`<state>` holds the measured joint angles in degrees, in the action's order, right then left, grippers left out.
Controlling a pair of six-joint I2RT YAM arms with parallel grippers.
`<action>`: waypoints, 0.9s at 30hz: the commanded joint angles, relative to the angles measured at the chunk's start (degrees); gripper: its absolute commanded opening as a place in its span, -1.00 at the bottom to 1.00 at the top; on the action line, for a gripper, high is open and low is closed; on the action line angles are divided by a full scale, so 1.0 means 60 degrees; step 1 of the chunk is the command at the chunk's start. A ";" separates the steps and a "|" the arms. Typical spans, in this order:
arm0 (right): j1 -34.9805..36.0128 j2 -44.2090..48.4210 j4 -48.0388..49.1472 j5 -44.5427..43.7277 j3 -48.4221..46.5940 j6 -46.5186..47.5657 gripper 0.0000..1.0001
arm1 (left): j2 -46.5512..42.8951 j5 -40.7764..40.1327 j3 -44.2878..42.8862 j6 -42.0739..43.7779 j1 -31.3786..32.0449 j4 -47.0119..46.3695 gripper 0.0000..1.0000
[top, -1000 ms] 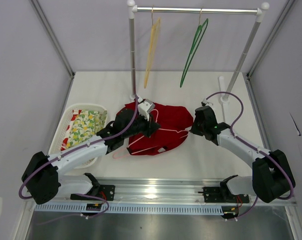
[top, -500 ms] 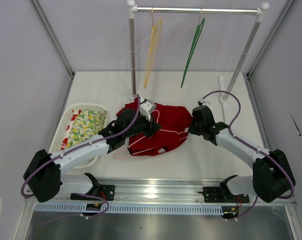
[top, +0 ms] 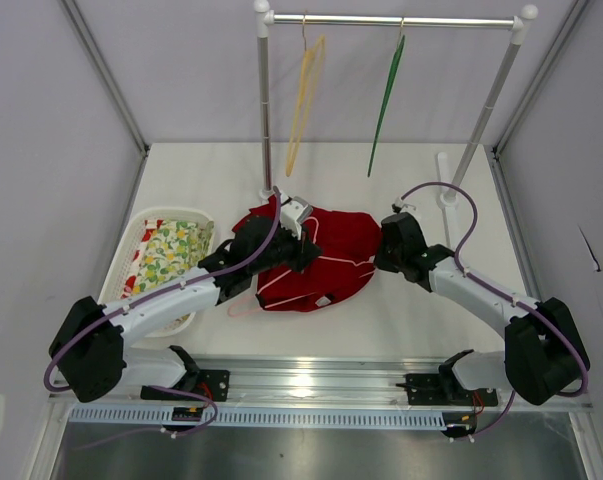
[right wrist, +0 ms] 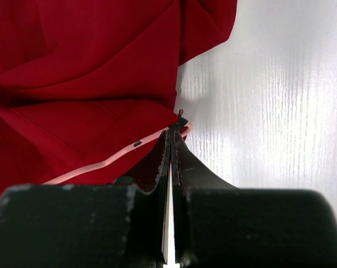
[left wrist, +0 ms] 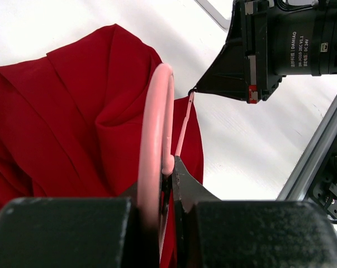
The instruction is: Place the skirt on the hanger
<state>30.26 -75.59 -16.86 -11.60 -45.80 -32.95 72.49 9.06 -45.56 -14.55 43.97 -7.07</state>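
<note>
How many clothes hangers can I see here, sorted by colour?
pink hanger: 1
yellow hanger: 1
green hanger: 1
Total: 3

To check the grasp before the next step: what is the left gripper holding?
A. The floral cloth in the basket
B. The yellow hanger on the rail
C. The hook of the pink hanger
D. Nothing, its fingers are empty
C: in the left wrist view, the pink hanger has its curved hook clamped between the fingers of the left gripper, above the red skirt.
</note>
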 commanded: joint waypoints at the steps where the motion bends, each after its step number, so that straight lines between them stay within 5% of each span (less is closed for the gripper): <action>1: 0.0069 0.0074 -0.0090 -0.0323 -0.0189 -0.0001 -1.00 | -0.0114 -0.0338 -0.0565 -0.0095 -0.0003 -0.0243 -1.00; 27: 0.0083 -0.0261 -0.0529 -0.0236 -0.0423 0.0511 -1.00 | 0.0223 -0.0485 -0.0742 -0.0242 -0.0018 -0.0256 -1.00</action>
<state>30.33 -75.77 -19.25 -13.04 -45.80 -31.29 73.76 7.46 -47.48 -15.22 43.99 -5.69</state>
